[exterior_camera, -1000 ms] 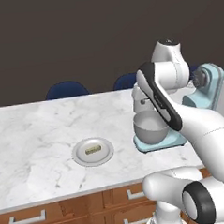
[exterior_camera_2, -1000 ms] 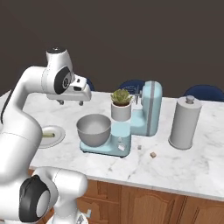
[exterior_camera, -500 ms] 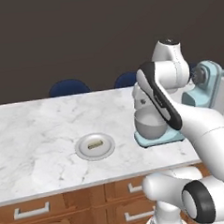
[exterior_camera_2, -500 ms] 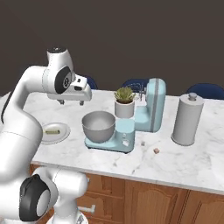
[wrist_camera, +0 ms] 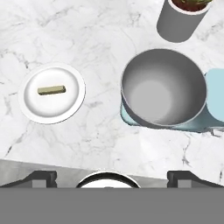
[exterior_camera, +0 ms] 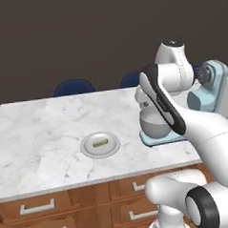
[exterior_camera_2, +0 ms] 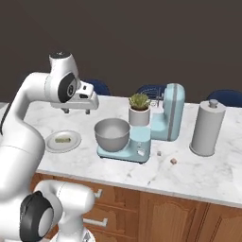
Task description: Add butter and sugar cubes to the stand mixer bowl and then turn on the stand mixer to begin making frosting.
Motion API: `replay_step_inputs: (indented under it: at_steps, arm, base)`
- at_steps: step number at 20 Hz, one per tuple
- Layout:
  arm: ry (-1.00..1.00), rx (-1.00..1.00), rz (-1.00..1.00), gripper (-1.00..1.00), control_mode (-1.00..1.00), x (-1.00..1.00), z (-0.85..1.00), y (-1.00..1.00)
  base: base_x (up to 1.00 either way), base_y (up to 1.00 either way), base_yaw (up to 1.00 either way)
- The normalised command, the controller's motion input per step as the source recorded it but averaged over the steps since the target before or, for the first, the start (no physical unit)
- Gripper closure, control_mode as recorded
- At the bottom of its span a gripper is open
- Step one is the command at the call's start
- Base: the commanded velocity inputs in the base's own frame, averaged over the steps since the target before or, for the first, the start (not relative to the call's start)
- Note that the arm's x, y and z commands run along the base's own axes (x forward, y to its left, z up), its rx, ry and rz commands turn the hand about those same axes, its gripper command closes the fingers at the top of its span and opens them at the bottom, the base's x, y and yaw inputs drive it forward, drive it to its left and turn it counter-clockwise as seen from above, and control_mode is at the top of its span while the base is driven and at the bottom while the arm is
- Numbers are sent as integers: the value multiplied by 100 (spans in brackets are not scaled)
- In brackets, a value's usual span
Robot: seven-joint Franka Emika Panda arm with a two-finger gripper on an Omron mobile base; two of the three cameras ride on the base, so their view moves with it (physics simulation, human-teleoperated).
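The butter (wrist_camera: 51,90) is a small pale bar lying on a shallow grey plate (wrist_camera: 30,107), also seen as butter (exterior_camera: 99,143) in the left base view. The grey stand mixer bowl (wrist_camera: 163,87) sits empty on the base of the light blue stand mixer (exterior_camera_2: 170,113), with its head tilted up and back. Two small sugar cubes (exterior_camera_2: 174,161) lie on the counter right of the mixer. My gripper (exterior_camera_2: 76,111) hangs open and empty high above the counter, between plate and bowl; its fingertips (wrist_camera: 41,177) frame the hand view's bottom.
A potted plant (exterior_camera_2: 139,111) stands right behind the bowl, against the mixer. A tall grey canister (exterior_camera_2: 206,127) stands at the counter's right. Blue chairs (exterior_camera: 74,86) sit behind the marble counter (exterior_camera: 40,134). Drawers run below its front edge.
The whole scene has slid slightly in both base views, so the camera has moved with the base. The gripper stays open and holds the same pose above the counter.
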Motion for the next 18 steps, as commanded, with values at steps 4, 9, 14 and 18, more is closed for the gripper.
replay_step_inputs:
  at_steps: [4,9,14,18]
  arm:
    - [0,0,0,-100,100,0,0,0]
    - [0,0,0,-100,100,0,0,0]
    - [0,0,0,-100,100,0,0,0]
    - [0,0,0,-100,100,0,0,0]
  base:
    - [85,28,0]
    - [79,43,0]
    - [4,37,-2]
    - [-4,40,-4]
